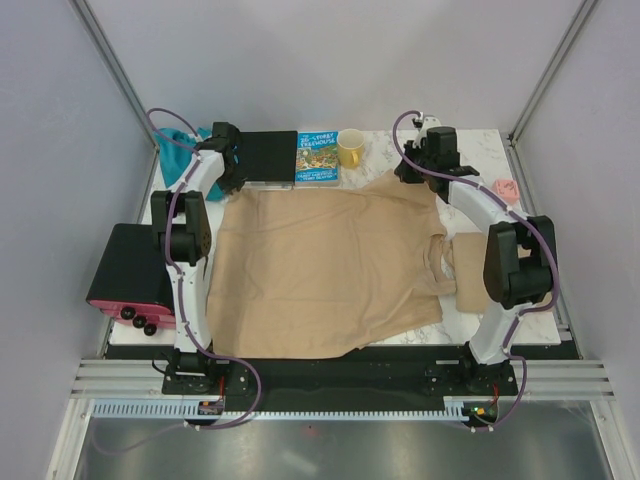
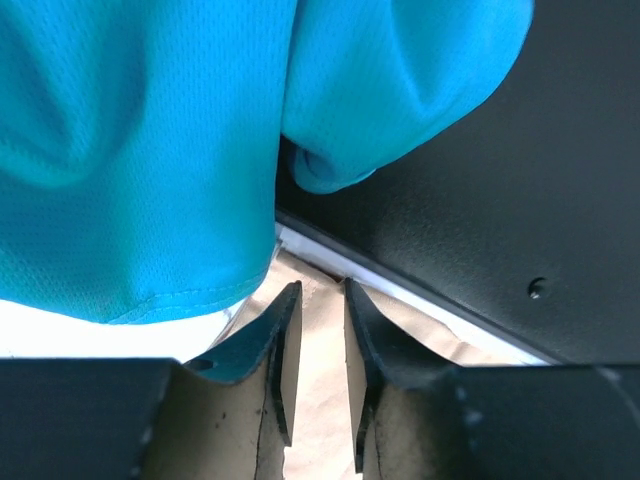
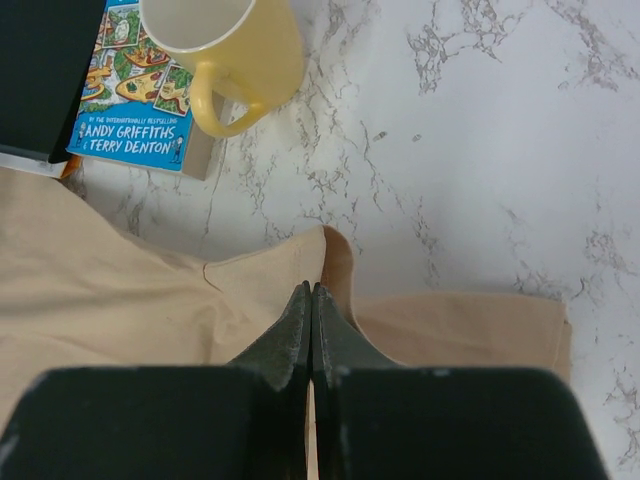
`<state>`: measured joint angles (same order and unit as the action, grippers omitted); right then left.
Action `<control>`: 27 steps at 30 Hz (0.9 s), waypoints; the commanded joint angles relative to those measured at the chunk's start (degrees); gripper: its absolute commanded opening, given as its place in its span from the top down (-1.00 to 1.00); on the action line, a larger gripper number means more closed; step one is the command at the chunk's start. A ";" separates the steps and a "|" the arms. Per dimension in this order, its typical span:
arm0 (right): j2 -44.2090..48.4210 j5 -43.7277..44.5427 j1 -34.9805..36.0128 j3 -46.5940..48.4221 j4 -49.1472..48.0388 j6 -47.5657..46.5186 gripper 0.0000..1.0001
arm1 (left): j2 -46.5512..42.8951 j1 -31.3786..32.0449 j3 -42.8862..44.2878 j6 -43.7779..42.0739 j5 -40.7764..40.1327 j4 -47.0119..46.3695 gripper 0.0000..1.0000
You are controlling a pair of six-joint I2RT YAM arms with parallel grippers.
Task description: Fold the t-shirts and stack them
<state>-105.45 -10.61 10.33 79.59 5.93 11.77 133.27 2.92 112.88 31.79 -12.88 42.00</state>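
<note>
I work in a lab test cell: plain pale walls (image 1: 330,60) box in my marble-patterned counter (image 3: 480,120), aluminium frame posts (image 1: 110,55) rise at its corners, and slotted rails (image 1: 120,380) carry my bolted-down arm bases (image 1: 195,375).

A yellow mug (image 1: 350,148) stands just beside a picture book (image 1: 317,158) and black board (image 1: 270,155).

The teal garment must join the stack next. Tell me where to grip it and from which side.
Grip the hemmed edge of the teal garment, where the cloth ends in a thin, free layer. Probably best to come from the near side with the left gripper, which is close to that hem. The black board crowds the right side, and the rest looks bunched too thick.
</note>
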 commanded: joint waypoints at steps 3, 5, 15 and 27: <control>4.20 -2.66 -0.83 0.48 -3.30 1.41 1.00 | -0.03 -0.11 0.51 0.55 0.32 3.53 0.30; 4.37 -3.10 -0.92 0.39 -3.82 1.68 1.00 | -0.82 -0.02 -0.73 0.64 0.49 3.53 0.11; 5.16 -4.95 -1.54 -0.93 -4.79 2.38 1.00 | -0.38 0.25 -2.67 0.38 0.23 3.53 -0.12; 5.17 -6.26 -1.89 -1.37 -5.49 3.08 1.00 | -1.17 0.42 -3.89 0.29 -0.74 3.71 0.74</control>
<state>-102.67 -15.57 8.86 78.61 3.38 14.15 133.29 3.03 110.56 31.70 -13.50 44.71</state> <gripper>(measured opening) 0.010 0.203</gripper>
